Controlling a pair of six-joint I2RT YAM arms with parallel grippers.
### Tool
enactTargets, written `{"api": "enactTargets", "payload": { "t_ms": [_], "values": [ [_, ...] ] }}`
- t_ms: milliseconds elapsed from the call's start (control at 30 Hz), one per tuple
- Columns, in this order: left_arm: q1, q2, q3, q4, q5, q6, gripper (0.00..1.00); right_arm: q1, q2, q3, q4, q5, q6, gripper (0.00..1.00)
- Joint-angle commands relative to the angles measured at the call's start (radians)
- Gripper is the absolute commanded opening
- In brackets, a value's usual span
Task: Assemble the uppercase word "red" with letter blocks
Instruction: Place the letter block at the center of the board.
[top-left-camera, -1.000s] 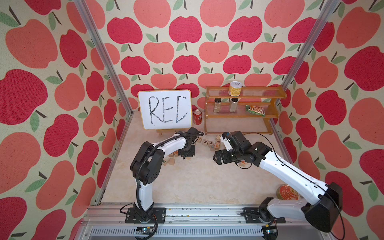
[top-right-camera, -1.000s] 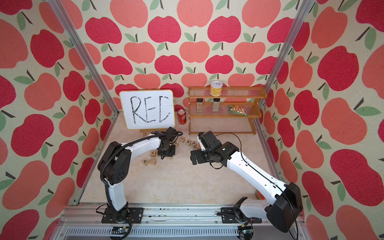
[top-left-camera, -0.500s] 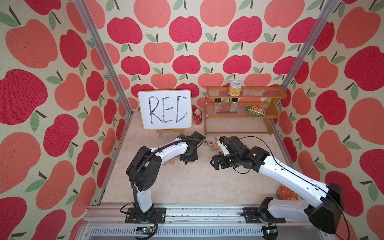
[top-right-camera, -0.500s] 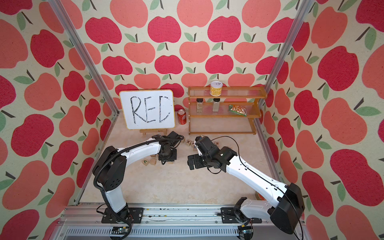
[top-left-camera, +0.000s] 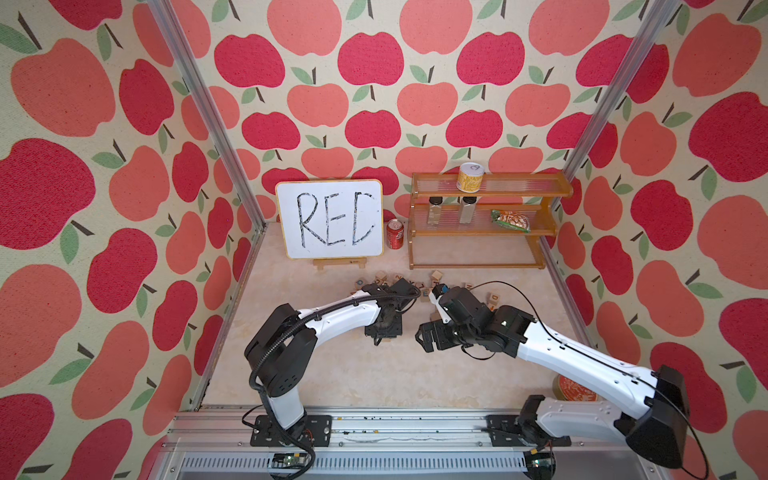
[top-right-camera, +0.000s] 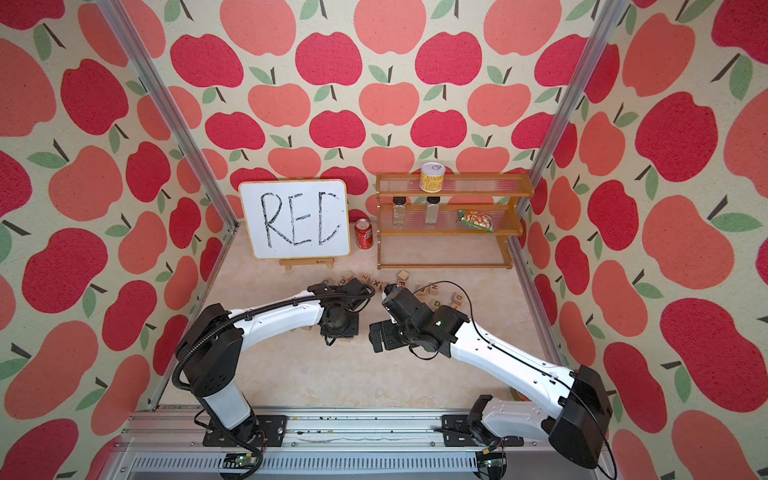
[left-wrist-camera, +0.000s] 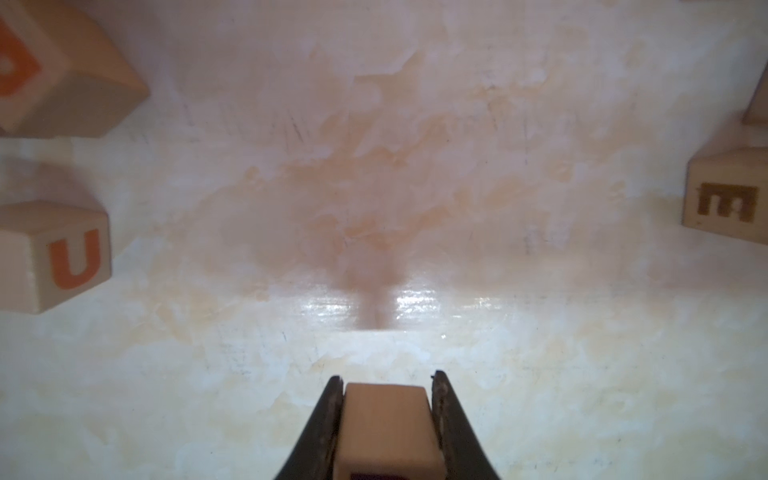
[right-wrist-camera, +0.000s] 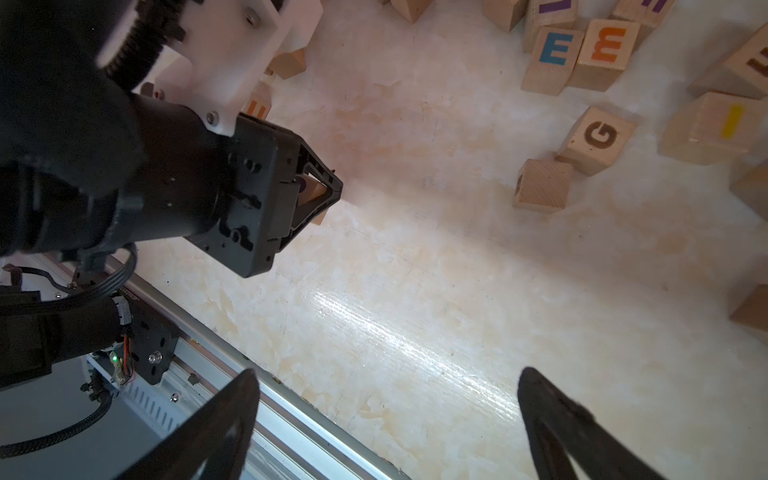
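My left gripper (left-wrist-camera: 386, 380) is shut on a pale wooden letter block (left-wrist-camera: 386, 428), held just above the bare table. Only a dark strip of its printed face shows, so I cannot read the letter. In the right wrist view the left gripper (right-wrist-camera: 320, 195) shows with that block between its fingers. The blue E block (right-wrist-camera: 550, 54) lies beside an orange m block (right-wrist-camera: 604, 50) in the loose pile (top-left-camera: 432, 284). My right gripper (right-wrist-camera: 386, 382) is open and empty over bare table, close to the right of the left gripper (top-left-camera: 384, 332) in both top views.
A whiteboard (top-left-camera: 330, 218) with handwritten letters, a red can (top-left-camera: 395, 235) and a wooden shelf (top-left-camera: 482, 220) stand at the back. Loose blocks include a G (right-wrist-camera: 596, 137) and an orange U (left-wrist-camera: 62, 257). A round orange lid (top-left-camera: 575, 388) lies front right.
The left gripper has come away from the pile toward the front with the block in it. The right gripper has shifted a little forward and leftward, still open.
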Motion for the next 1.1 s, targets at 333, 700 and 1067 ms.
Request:
{"api": "enactTargets", "payload": {
  "t_ms": [333,700,1067],
  "values": [
    [-0.065,-0.127,-0.122,0.027,-0.063,-0.056,0.00,0.090,-0.062,-0.088,0.085,0.051,0.085,0.99],
    [-0.093,-0.182,-0.228,0.091,-0.053,-0.102,0.00,0.167,-0.069,-0.134,0.118,0.083,0.138,0.99],
    [-0.121,-0.148,-0.261,0.141,-0.049,-0.131,0.00,0.204,-0.044,-0.138,0.132,0.101,0.165,0.99]
  ]
}}
